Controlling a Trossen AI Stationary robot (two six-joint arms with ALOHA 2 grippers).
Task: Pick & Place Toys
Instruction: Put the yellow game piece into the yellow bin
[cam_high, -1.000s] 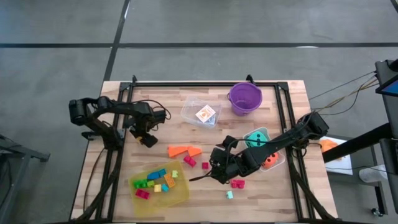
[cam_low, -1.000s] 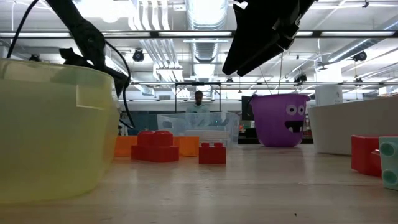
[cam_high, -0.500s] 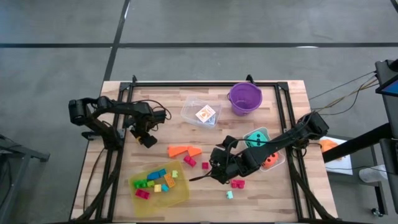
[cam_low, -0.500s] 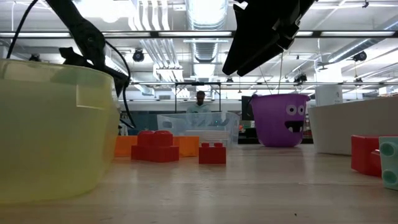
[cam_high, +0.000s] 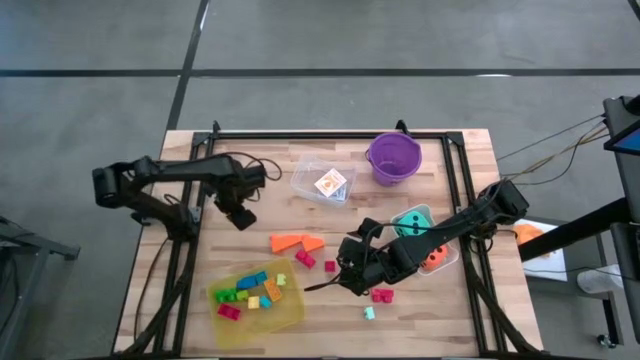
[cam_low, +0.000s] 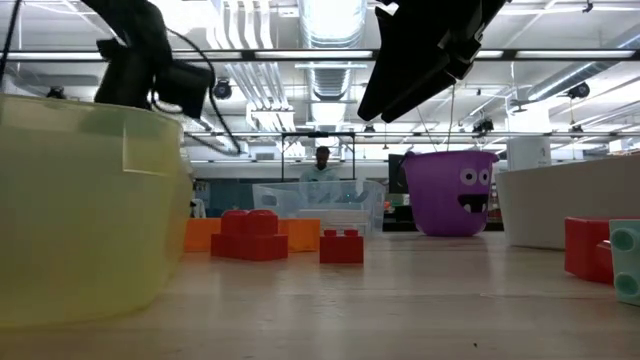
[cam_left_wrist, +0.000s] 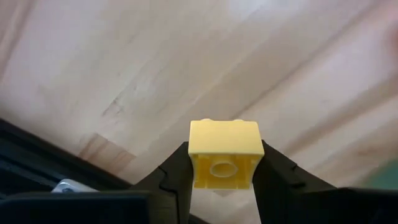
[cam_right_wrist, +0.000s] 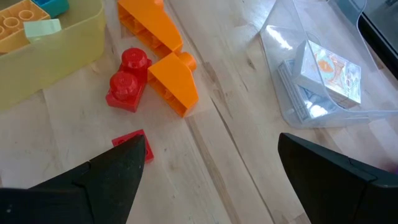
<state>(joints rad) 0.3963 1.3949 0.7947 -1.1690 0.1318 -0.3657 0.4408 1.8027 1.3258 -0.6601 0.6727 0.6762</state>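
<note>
One yellow brick (cam_left_wrist: 224, 153) sits clamped in the left claw (cam_left_wrist: 221, 180).

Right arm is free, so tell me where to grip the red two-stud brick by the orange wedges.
Take the red two-stud brick across its two long flat sides, coming straight down. It lies flat, studs up, with bare table on the side away from the orange wedge. The right gripper stands open nearby.

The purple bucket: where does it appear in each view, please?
High view: bucket near the table's far edge, right of centre.
Low view: right of centre, at the back.
Left wrist view: not in it.
Right wrist view: just a sliver at the right edge, below the clear tub.
Shared landmark: clear tub beside it.
</note>
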